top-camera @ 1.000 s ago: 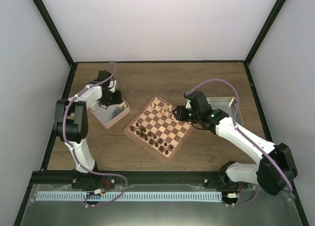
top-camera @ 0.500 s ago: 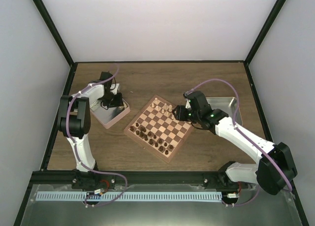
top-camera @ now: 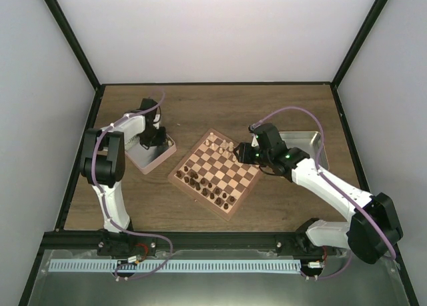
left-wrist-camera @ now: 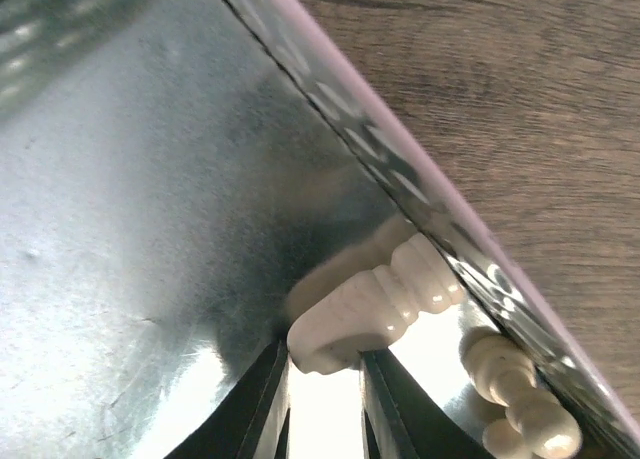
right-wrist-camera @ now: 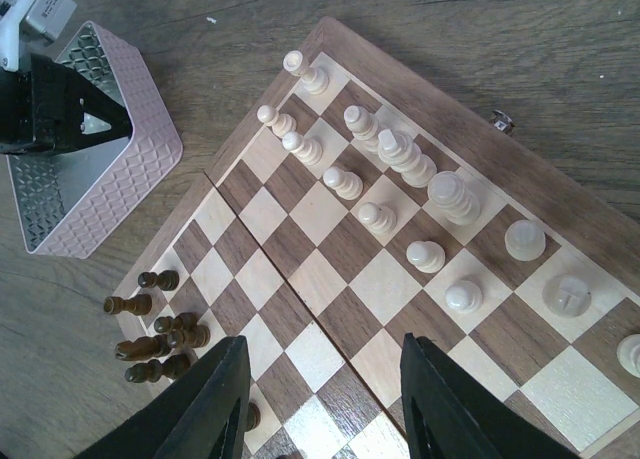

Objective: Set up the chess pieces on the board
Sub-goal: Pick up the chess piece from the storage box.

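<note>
In the left wrist view a light beige chess piece [left-wrist-camera: 380,299] lies on its side in a corner of a metal tray [left-wrist-camera: 120,229]. My left gripper [left-wrist-camera: 325,364] is shut on its base. A second light piece [left-wrist-camera: 515,394] lies beside it against the tray wall. From above, the left gripper [top-camera: 155,138] reaches down into that tray [top-camera: 150,161], left of the board [top-camera: 215,173]. My right gripper [right-wrist-camera: 325,369] hovers open over the board's middle squares [right-wrist-camera: 330,279], holding nothing. Several light pieces [right-wrist-camera: 400,154] stand along the board's far side.
Several dark brown pieces [right-wrist-camera: 160,334] cluster at the board's near left edge, some lying down. A silver tray [top-camera: 308,141] sits behind the right arm at the back right. Black frame rails border the wooden table [top-camera: 200,106].
The left gripper's jaws have narrowed onto the light piece in the tray, and the left arm shifted slightly. The right arm has stayed in place.
</note>
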`<state>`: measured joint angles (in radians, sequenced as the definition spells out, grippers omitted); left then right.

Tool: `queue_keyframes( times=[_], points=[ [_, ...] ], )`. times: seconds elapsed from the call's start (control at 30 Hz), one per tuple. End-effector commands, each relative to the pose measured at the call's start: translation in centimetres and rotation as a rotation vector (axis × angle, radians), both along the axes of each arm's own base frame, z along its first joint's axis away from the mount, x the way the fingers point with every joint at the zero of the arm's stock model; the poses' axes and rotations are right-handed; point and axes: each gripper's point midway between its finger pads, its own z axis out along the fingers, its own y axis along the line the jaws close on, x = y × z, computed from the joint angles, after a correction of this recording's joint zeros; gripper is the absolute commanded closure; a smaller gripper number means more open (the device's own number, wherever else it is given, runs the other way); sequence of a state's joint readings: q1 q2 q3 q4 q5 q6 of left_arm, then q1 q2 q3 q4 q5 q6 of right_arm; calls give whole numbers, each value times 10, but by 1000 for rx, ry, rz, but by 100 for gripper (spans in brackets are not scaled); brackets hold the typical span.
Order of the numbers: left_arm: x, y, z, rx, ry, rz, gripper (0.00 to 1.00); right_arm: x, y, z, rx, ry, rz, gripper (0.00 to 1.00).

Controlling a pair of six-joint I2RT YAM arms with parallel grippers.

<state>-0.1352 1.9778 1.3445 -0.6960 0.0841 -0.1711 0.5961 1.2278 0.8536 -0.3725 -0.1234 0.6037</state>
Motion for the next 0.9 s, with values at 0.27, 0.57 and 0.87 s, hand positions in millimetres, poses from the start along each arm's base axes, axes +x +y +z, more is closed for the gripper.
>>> queue_keyframes(
  times=[0.27,0.57,0.87],
  points=[
    [-7,16,2,59,-4,154,83,2,2,2,15,-6,-3,57],
    [-7,16,21,100,-21,10,53,2,2,2,18,-8,-3,57],
    [18,15,41,164,-99,-190,48,2,4,-1,23,1,5,57]
  ],
)
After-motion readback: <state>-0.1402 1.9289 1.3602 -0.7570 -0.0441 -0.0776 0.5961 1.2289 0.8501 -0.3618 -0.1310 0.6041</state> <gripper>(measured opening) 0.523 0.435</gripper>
